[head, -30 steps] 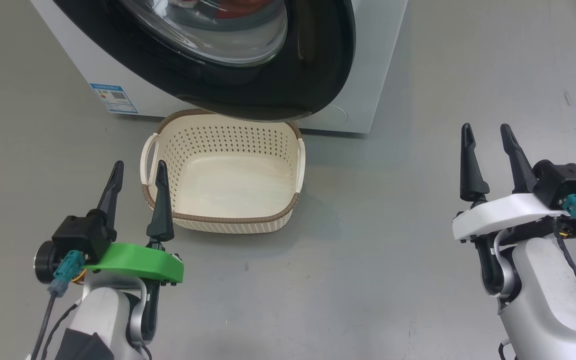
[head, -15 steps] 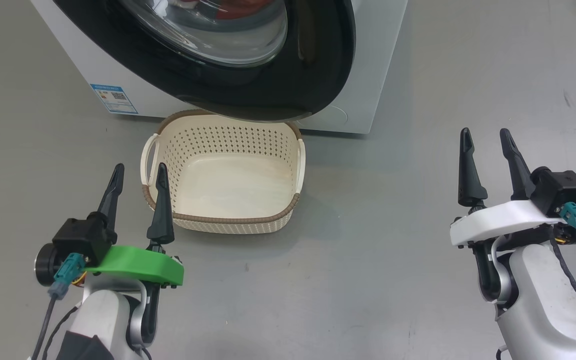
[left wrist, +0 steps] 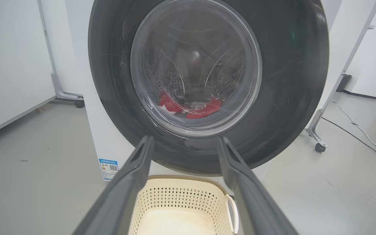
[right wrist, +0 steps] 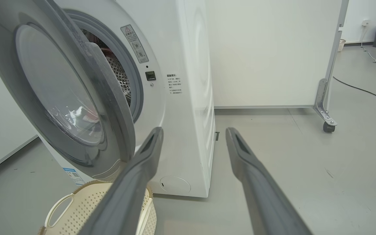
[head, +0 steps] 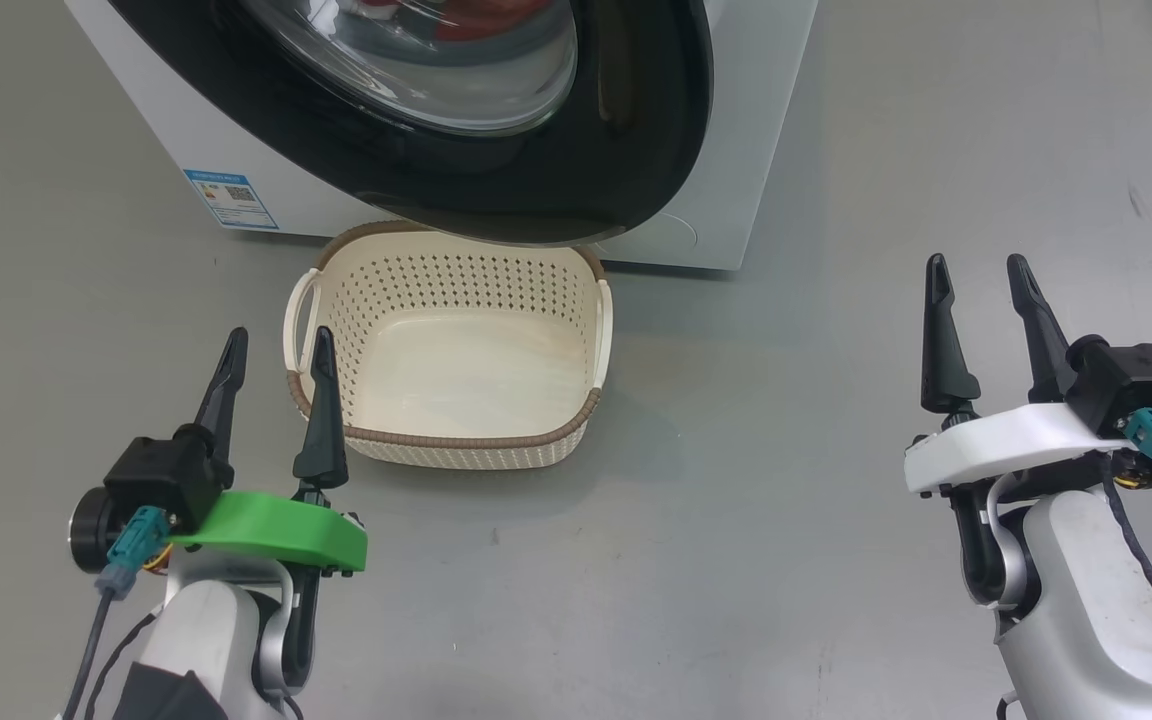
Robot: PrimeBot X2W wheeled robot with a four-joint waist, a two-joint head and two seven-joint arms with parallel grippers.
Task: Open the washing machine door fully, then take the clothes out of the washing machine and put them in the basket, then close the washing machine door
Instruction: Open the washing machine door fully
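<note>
Since a second ago our right gripper has shifted only a trifle at the right of the head view, while our left gripper has kept its place at the lower left. Both stand with jaws spread wide and hold nothing.

We see a blue label with a QR code on the washing machine front, upper left of the head view; its writing is too small to read. In the right wrist view a warning sticker with a red triangle sits on the porthole surround. A block of small print lies beside it, also unreadable.

The washing machine door stands ajar, hinged at the frame's left, its free edge swung out toward us. Through its glass the clothes lie red at the bottom of the drum. The basket sits on the floor just before the machine, its far rim under the door. Its long axis runs left to right, a handle at each end.
</note>
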